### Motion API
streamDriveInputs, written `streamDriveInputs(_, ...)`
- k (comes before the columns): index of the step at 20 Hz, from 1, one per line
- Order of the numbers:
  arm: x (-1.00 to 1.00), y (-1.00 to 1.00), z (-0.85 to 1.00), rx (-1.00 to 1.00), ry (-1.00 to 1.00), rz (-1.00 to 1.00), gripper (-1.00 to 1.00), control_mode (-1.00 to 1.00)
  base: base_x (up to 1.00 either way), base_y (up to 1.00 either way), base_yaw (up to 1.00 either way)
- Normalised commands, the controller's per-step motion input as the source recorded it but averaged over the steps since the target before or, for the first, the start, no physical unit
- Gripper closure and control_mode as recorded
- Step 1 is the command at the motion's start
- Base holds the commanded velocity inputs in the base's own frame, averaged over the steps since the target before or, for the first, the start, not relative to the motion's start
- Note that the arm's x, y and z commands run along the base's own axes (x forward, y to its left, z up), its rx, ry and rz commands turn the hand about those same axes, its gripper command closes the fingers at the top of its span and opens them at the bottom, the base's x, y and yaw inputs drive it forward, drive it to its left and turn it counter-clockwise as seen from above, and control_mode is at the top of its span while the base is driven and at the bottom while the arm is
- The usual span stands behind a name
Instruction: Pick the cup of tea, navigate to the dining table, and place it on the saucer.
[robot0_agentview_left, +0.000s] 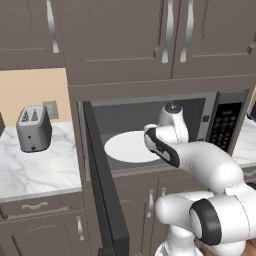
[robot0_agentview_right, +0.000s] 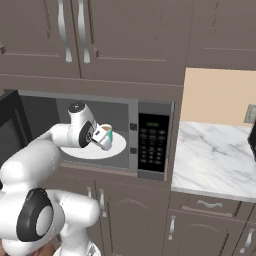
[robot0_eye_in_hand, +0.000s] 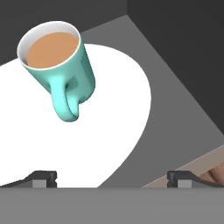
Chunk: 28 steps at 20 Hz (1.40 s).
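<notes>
The cup of tea (robot0_eye_in_hand: 61, 61), a teal-green mug with brown liquid, stands on a white round turntable plate (robot0_eye_in_hand: 109, 131) inside an open microwave (robot0_agentview_right: 150, 135). Its handle points toward the hand camera. My gripper (robot0_eye_in_hand: 111, 179) is open, and its two dark fingertips (robot0_eye_in_hand: 41, 178) stand wide apart, a little short of the mug, with nothing between them. In the right base view the hand reaches into the microwave with the gripper (robot0_agentview_right: 99, 136) right next to the mug (robot0_agentview_right: 108, 134). The dining table and the saucer are out of view.
The microwave door (robot0_agentview_left: 102, 190) hangs open to the left of the arm. A grey toaster (robot0_agentview_left: 34, 129) sits on the marble counter (robot0_agentview_left: 35, 170) at the left. More marble counter (robot0_agentview_right: 215, 155) lies right of the microwave. Cabinets (robot0_agentview_left: 120, 35) hang above.
</notes>
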Motion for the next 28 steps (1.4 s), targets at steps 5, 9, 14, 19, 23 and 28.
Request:
streamDriveInputs(5,0.11,0.04,0.07,-0.06,0.01,0.00,-1.00,-1.00,0.00,0.00,0.00)
streamDriveInputs(9,0.28,0.08,-0.13,-0.08,-0.01,0.00,-1.00,-1.00,0.00,0.00,0.00)
streamDriveInputs(14,0.23,0.03,-0.20,-0.04,-0.02,0.00,-1.00,-1.00,0.00,0.00,0.00)
streamDriveInputs(19,0.15,0.00,-0.09,-0.02,-0.01,0.00,-1.00,-1.00,0.00,0.00,0.00)
streamDriveInputs(23,0.16,0.04,-0.06,-0.03,0.00,0.00,-1.00,-1.00,0.00,0.00,0.00)
streamDriveInputs(28,0.16,0.10,-0.09,-0.04,0.00,0.00,-1.00,-1.00,0.00,0.00,0.00)
